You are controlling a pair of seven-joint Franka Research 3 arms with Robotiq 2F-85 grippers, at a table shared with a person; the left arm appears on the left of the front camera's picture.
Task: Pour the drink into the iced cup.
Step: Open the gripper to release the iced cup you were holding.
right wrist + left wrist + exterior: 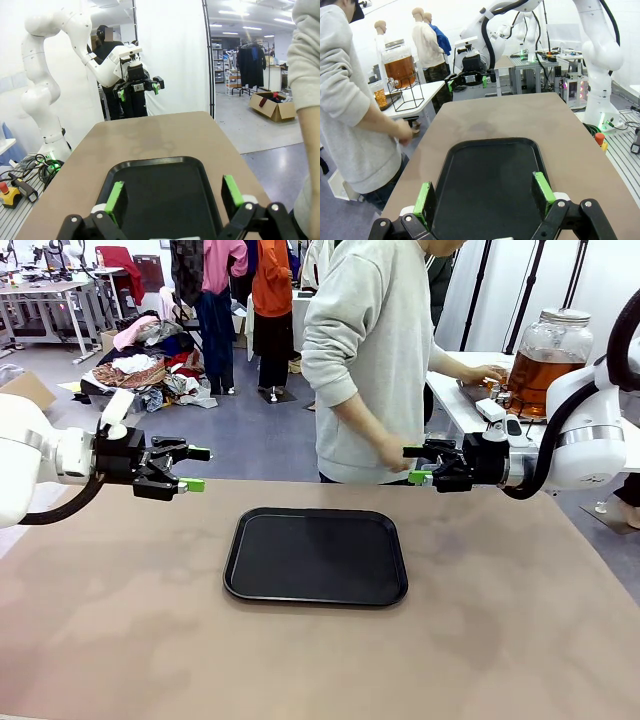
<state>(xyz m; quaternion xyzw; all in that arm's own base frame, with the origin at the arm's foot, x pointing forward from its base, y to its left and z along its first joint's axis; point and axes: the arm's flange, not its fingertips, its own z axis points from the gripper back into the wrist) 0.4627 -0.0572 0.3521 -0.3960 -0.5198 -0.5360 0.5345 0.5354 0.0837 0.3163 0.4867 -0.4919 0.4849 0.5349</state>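
Left gripper (pixel 197 469) and right gripper (pixel 413 464): both spread wide, empty, above table (pixel 120 640). Black tray (pixel 316 556): centre. Drink (pixel 536 375) jar: far right, by person's hand (pixel 486 372).

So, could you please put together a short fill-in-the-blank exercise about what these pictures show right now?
1. The black tray lies on the table with ____ on it.
2. Both the left hand and the right hand have their fingers ____.
3. The jar of drink stands on a side table to the robot's ____.
4. The person reaches one hand toward the ____.

Missing words: nothing; open; right; jar
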